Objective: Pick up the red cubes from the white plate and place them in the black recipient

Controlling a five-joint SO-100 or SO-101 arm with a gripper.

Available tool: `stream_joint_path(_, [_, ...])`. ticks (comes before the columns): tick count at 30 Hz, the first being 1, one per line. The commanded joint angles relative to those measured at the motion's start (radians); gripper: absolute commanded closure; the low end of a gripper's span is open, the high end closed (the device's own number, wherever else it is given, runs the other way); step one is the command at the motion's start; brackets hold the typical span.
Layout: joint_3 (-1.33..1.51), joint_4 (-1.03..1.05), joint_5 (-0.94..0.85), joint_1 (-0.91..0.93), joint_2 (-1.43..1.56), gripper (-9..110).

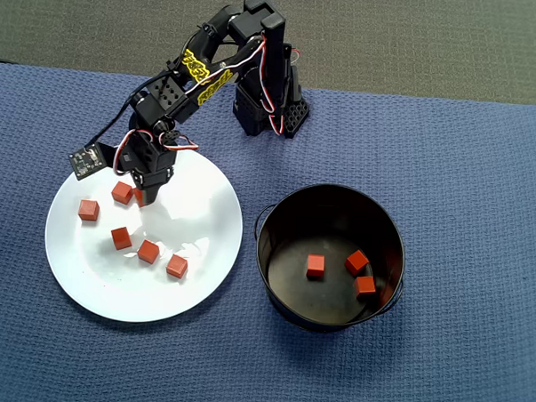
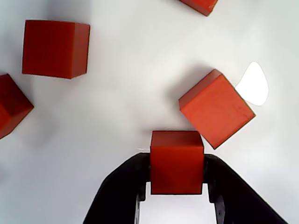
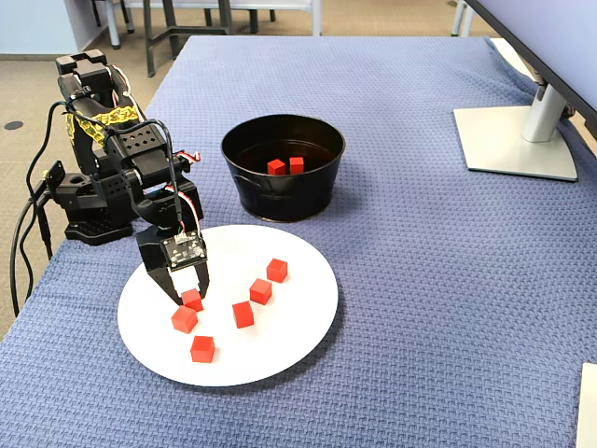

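Your black two-finger pincer [image 2: 176,189] pinches one small matte red cube [image 2: 176,161] on the twelve o'clock side of the glossy white round plate [image 1: 193,296]; five neighbours lie clear, and the black metal pot [image 1: 276,215] at three o'clock holds three.

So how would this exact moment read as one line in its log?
phase: grasping | gripper: shut on small red cube | on round glossy white plate: six | in round black metal pot: three
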Motion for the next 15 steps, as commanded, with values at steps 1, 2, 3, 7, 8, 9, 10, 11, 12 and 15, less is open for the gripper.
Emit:
stream_joint_path(1, [-0.029,-0.023,0.077,-0.003,0.054,101])
stream_joint_path(2, [-0.029,-0.005,0.109,-0.011,0.084,101])
stream_joint_path(3, [-0.029,0.018,0.15,-0.023,0.124,101])
stream_joint_path(7, [-0.077,0.19,0.37,-0.112,0.318,101])
stream_joint_path(8, [-0.107,0.247,0.437,-0.143,0.365,101])
stream_joint_path(9, [-0.138,0.298,0.506,-0.176,0.413,102])
stream_joint_path(10, [-0.163,0.344,0.572,-0.213,0.46,102])
stream_joint_path(11, [-0.189,0.379,0.646,-0.253,0.502,102])
stream_joint_path(12, [-0.213,0.413,0.712,-0.298,0.535,102])
stream_joint_path(15, [-0.268,0.479,0.922,-0.443,0.601,102])
